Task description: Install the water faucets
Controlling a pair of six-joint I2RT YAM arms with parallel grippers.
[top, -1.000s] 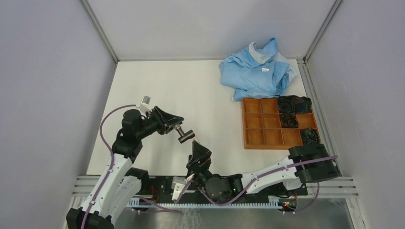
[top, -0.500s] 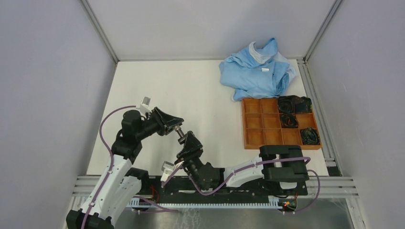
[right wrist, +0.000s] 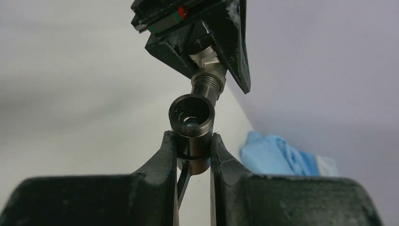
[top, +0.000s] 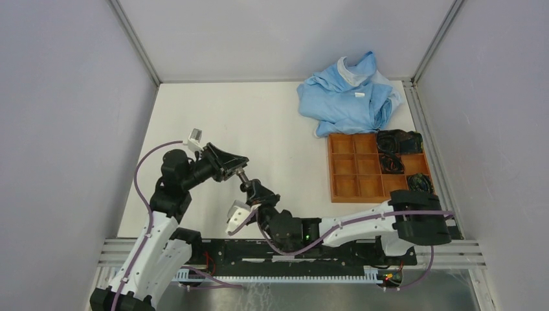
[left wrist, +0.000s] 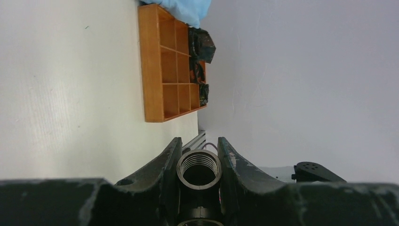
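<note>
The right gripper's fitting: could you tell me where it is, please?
In the top view, the fitting sits left of centre, clamped in the right gripper, beside the threaded fitting in the left gripper.

The dark grey metal fitting with an inside thread (left wrist: 199, 168), pinched in the left tool (left wrist: 198, 142), has a dull satin sheen, its thread ridges catching light. The dark grey metal fitting with a ringed mouth (right wrist: 191, 117), clamped in the right tool (right wrist: 192, 137), looks smooth and half-glossy. Both tools' fingers (right wrist: 160, 165) are matt black plastic, scuffed pale at the edges. The white desk (top: 259, 116) is matt with a faint grain. At its 3 o'clock the orange-brown wooden compartment tray (top: 342, 186) is smooth and low-sheen; at 1 o'clock the crumpled light blue cloth (top: 346, 97) is soft and matt
</note>
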